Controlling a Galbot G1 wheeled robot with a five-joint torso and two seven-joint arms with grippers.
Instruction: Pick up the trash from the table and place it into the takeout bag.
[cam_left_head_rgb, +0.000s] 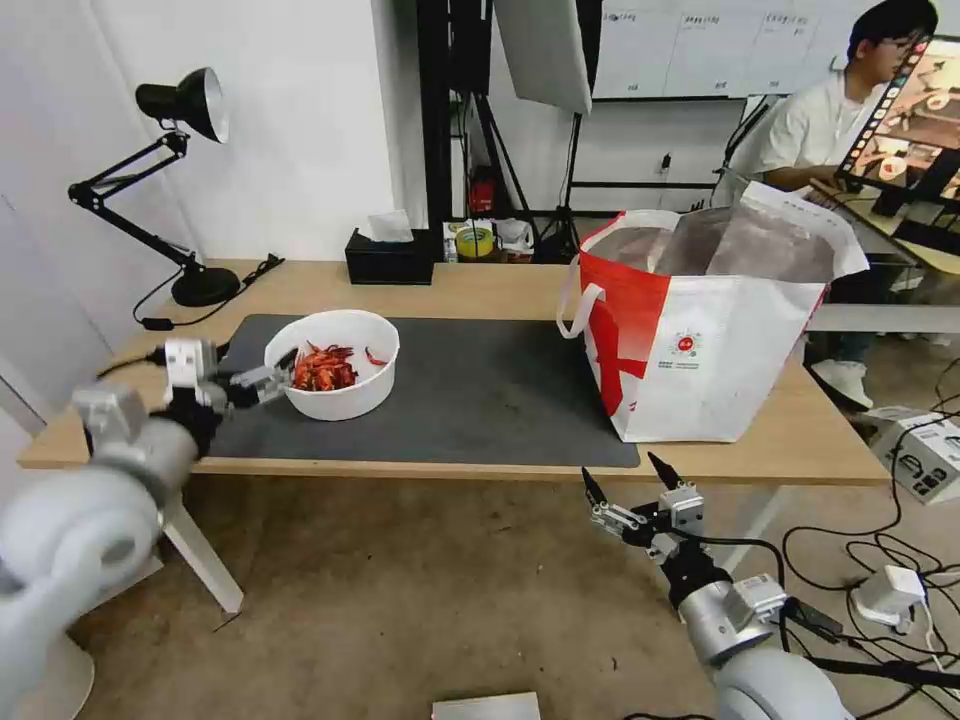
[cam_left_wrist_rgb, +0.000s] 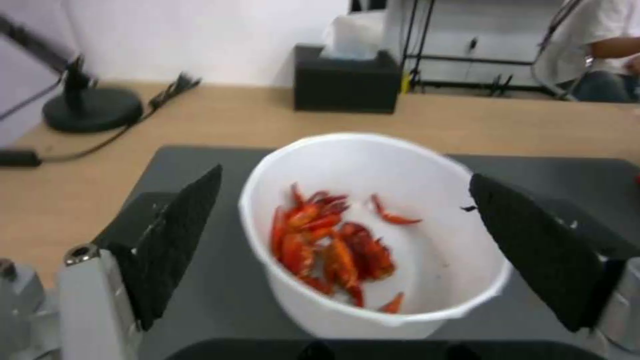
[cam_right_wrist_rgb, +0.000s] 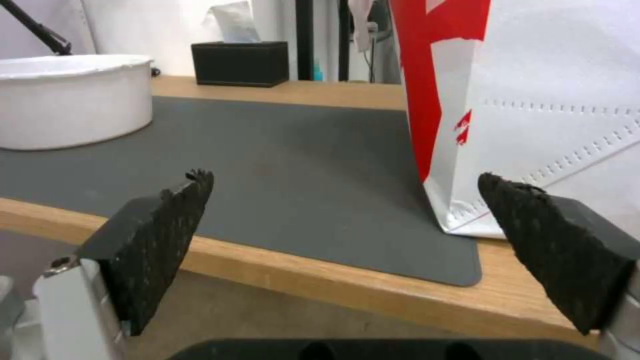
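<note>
The left gripper (cam_left_head_rgb: 272, 377) is gaping beside the round white bowl (cam_left_head_rgb: 335, 362) of red shells (cam_left_head_rgb: 322, 369); the right gripper (cam_left_head_rgb: 622, 484) is hanging open just in front of the wooden table's edge.

This is a robotics lab or test studio set up inside an office room. A softbox panel (cam_left_head_rgb: 545, 50) on a black stand (cam_left_head_rgb: 575, 180) hangs behind the light-wood tabletop (cam_left_head_rgb: 500, 285), and a black articulated desk lamp (cam_left_head_rgb: 170, 180) stands at its far left corner. Loose cables and power adapters (cam_left_head_rgb: 890, 595) lie on the bare concrete floor (cam_left_head_rgb: 400, 600). A whiteboard (cam_left_head_rgb: 700, 45) covers the back wall, and a monitor (cam_left_head_rgb: 905, 115) on a neighbouring desk shows camera feeds.
</note>
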